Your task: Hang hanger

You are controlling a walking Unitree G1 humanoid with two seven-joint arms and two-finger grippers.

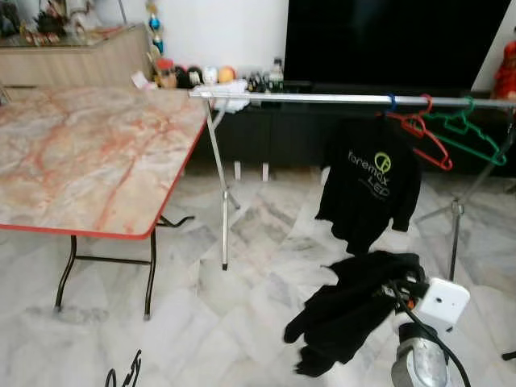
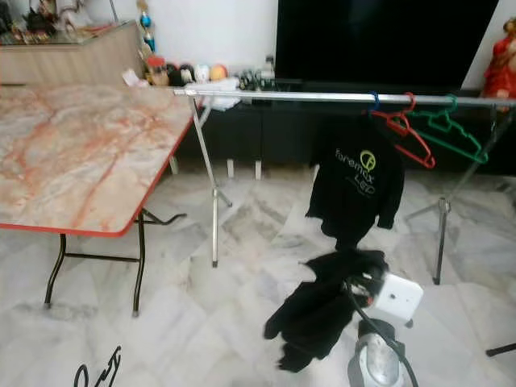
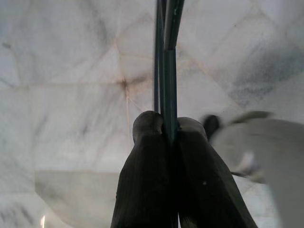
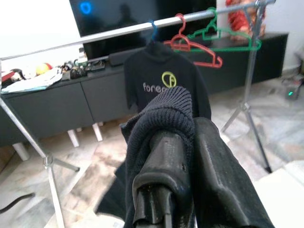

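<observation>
A silver clothes rail (image 1: 322,97) crosses the room ahead. On it hang a black printed T-shirt (image 1: 371,185) on a blue hanger, an empty red hanger (image 1: 423,137) and an empty green hanger (image 1: 472,133). My right gripper (image 4: 190,127) is shut on a black knit garment (image 1: 355,310), which droops above the floor below the T-shirt. Low at my left, my left gripper (image 3: 168,126) is shut on the thin dark wire of a hanger (image 3: 167,71). That hanger's black outline (image 1: 122,372) shows at the bottom edge.
A marble-topped folding table (image 1: 81,153) with a red edge stands to the left. One rail leg (image 1: 223,201) stands just beside it. A dark TV cabinet (image 1: 274,129) and a large screen are behind the rail. The floor is pale marble tile (image 1: 242,322).
</observation>
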